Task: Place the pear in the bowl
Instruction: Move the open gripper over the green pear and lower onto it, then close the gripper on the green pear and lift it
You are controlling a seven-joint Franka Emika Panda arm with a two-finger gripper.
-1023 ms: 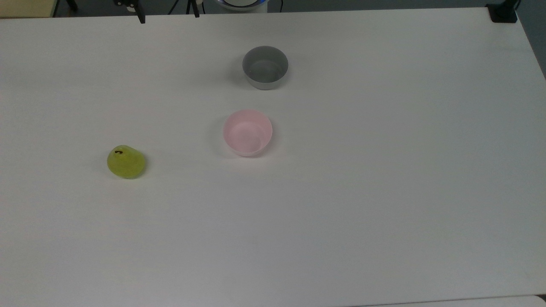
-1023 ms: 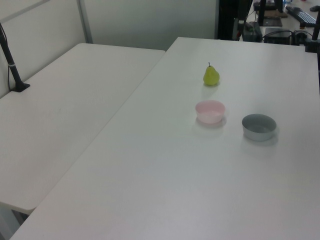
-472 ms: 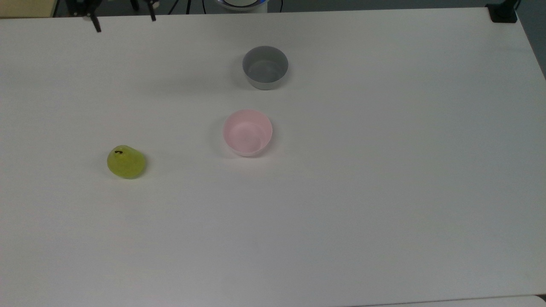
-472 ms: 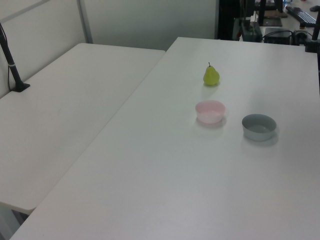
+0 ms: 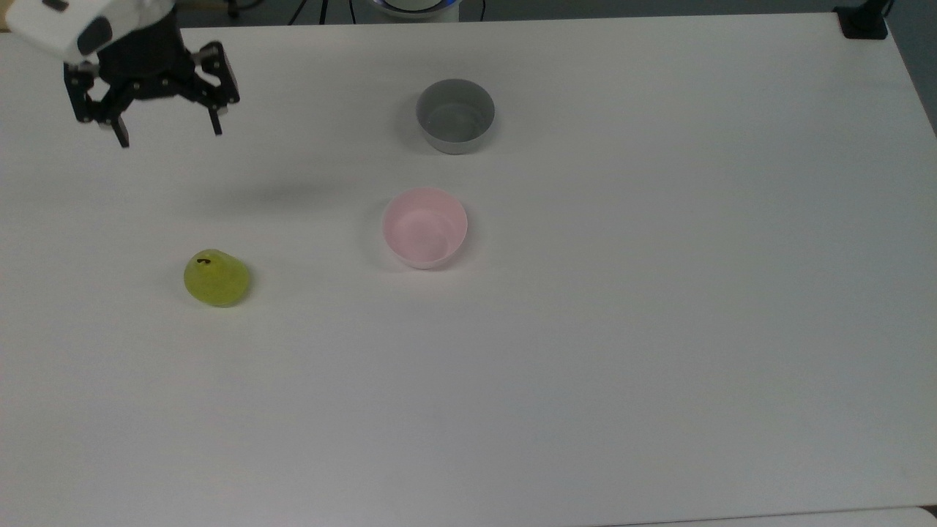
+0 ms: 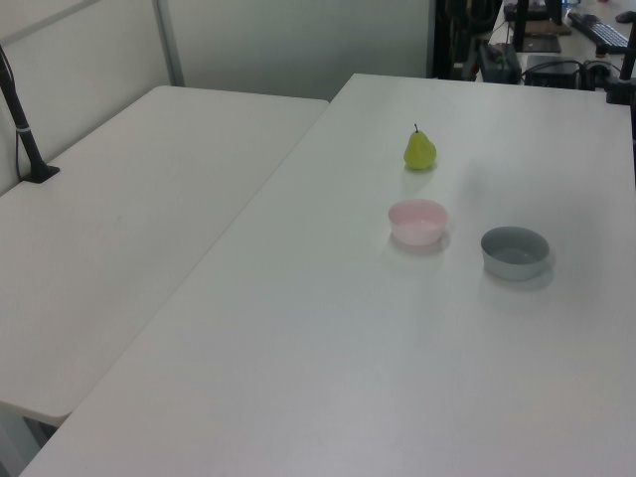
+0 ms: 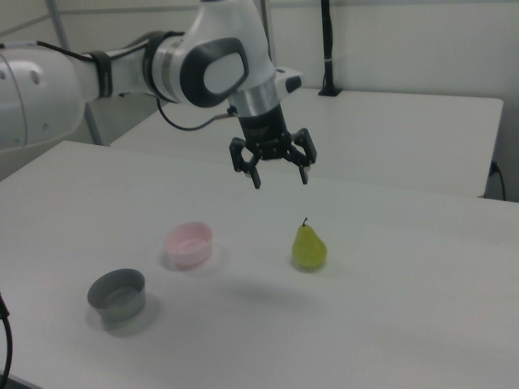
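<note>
Top view: we log the black two-finger end effector point(image 5: 168, 139) now hanging over the bench's far-left corner area, fingers spread wide and holding nothing. Half a second ago only its fingertips showed at the bench's far edge, so it has advanced toward us and into plain sight. The small glossy yellow-green pear point(image 5: 216, 278) stands upright near the bench's left edge, well apart from the end effector. The pale pink round plastic bowl point(image 5: 424, 227) sits mid-bench and empty; the grey straight-sided bowl point(image 5: 454, 116) sits beyond it, nearer the far edge.

Left view: the pear point(image 6: 419, 150), pink bowl point(image 6: 417, 221) and grey bowl point(image 6: 515, 251) are unmoved.

Right view: the end effector point(image 7: 277, 178) hovers above and in front of the pear point(image 7: 309, 246), empty.

We judge the approach under way; descent and grasp remain.
</note>
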